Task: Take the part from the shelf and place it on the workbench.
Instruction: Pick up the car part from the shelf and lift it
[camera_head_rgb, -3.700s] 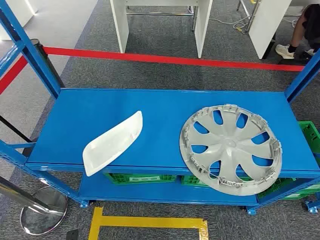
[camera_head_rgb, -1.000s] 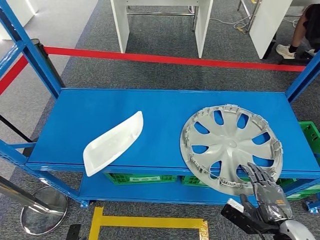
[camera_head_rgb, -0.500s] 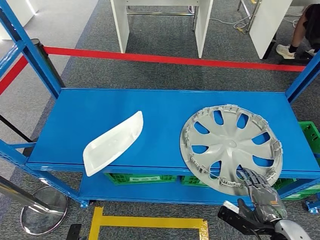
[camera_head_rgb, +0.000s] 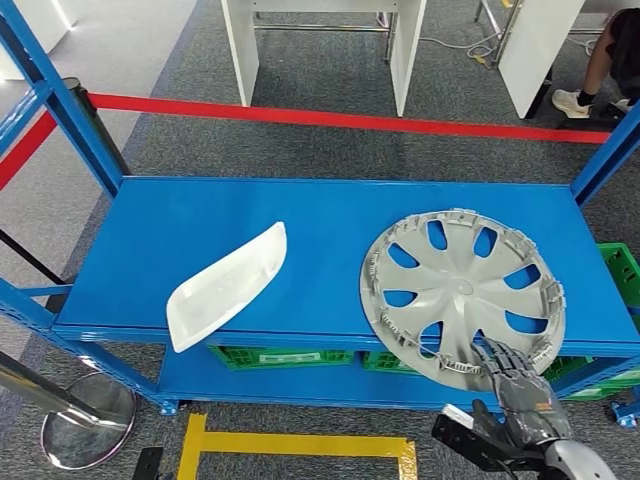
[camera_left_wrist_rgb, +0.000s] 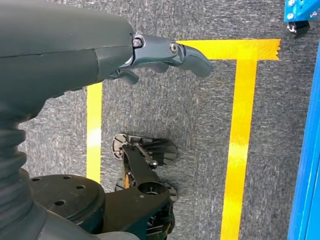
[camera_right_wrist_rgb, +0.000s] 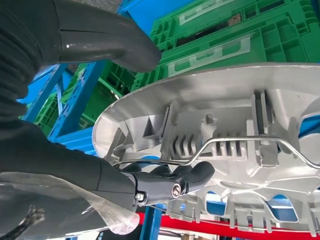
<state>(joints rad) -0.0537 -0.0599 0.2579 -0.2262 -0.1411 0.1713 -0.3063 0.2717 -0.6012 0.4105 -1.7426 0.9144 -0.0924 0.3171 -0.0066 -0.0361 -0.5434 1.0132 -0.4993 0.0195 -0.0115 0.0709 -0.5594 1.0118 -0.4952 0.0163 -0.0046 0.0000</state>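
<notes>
The grey hubcap (camera_head_rgb: 462, 297) is seen lying face-down on the blue shelf (camera_head_rgb: 324, 240), its near rim overhanging the front edge, where the right hand (camera_head_rgb: 521, 385) is laid with fingers (camera_head_rgb: 494, 352) on the rim. In the right wrist view the fingers (camera_right_wrist_rgb: 181, 182) are shown spread inside the rim against its wire ring (camera_right_wrist_rgb: 241, 145), the thumb (camera_right_wrist_rgb: 120, 42) apart outside, nothing clamped. In the left wrist view the left hand (camera_left_wrist_rgb: 158, 52) is seen holding nothing, fingers loosely extended above yellow floor tape (camera_left_wrist_rgb: 241, 145); a white tray-shaped part (camera_head_rgb: 224, 286) lies well apart on the shelf.

Head view overlooks shelf (camera_head_rgb: 226, 215); right wrist view shares hubcap (camera_head_rgb: 460, 295).

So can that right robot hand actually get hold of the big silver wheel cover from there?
Probably yes: the right robot hand is already at the wheel cover's near rim, which overhangs the shelf edge, and nothing stands between them.
</notes>
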